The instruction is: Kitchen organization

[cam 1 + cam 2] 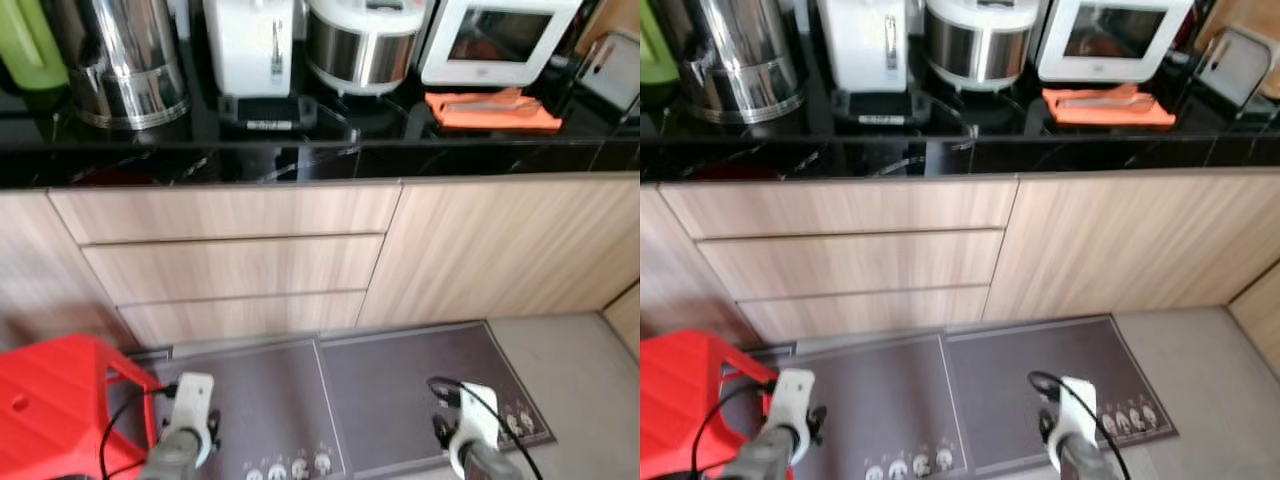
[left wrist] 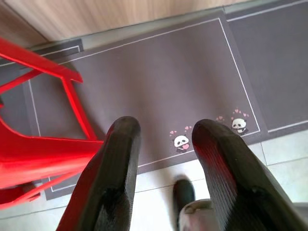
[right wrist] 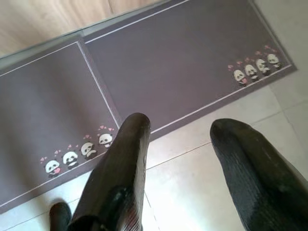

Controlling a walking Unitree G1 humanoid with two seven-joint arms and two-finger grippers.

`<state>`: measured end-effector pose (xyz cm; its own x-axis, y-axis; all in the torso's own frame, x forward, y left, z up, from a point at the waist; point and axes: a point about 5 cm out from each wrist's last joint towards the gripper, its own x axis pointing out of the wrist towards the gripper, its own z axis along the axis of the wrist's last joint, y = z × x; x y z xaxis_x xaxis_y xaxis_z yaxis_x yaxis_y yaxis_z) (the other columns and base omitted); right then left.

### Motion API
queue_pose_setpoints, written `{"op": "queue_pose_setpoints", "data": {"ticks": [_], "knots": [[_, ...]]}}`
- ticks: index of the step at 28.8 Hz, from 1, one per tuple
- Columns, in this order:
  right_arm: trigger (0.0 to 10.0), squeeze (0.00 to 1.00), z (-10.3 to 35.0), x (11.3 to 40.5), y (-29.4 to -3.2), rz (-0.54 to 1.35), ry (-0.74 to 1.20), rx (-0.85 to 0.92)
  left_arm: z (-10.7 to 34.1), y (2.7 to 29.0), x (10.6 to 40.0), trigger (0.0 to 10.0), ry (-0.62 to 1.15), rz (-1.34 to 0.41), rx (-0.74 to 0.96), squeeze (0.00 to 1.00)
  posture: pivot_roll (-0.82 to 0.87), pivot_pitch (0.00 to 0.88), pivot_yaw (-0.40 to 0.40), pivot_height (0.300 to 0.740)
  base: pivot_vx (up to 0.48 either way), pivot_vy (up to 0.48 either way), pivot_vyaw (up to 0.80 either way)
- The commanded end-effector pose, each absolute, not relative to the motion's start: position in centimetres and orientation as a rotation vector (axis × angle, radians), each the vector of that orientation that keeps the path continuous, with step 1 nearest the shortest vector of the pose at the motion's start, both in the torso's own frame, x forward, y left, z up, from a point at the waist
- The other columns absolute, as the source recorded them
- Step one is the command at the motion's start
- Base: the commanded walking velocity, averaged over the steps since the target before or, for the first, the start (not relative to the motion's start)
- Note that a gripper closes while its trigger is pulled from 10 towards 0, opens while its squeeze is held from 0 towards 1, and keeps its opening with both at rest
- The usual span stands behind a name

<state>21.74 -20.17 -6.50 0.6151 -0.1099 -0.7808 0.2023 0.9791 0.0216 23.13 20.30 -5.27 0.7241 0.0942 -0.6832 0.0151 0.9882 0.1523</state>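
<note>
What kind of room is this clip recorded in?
Very likely a home kitchen: a black countertop carries a rice cooker, a steel urn and a small white oven, with wood-look drawers below and panda floor mats. Both arms are moving, jaws open.

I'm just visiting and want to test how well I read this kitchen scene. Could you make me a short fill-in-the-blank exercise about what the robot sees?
1. The stool beside the left tool is coloured ____.
2. The floor mats are printed with little ____.
3. Under the black countertop, the stack of drawers numbers ____.
4. The fingers of the right tool stand ____, holding nothing.

Missing words: red; pandas; three; open
</note>
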Motion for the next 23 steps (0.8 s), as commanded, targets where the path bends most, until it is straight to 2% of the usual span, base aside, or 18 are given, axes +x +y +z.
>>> {"op": "queue_pose_setpoints", "data": {"ticks": [1,3,23], "knots": [[10.0,0.00,-6.57,21.57,-20.34,-0.193,0.897,0.121,-5.57,20.31,22.69,10.0,0.776,0.042,0.168,0.00,0.15,0.000,-0.096,0.740,0.000,-0.480,-0.69],[10.0,0.00,-6.56,21.58,-20.37,-0.193,0.897,0.120,-5.62,20.29,22.63,10.0,0.780,0.049,0.159,0.00,0.15,0.000,-0.097,0.740,0.000,-0.480,-0.69],[10.0,0.00,-6.46,21.65,-20.73,-0.195,0.897,0.113,-5.69,20.20,22.54,10.0,0.783,0.046,0.161,0.00,0.14,0.000,-0.108,0.740,0.000,0.000,-0.69]]}}
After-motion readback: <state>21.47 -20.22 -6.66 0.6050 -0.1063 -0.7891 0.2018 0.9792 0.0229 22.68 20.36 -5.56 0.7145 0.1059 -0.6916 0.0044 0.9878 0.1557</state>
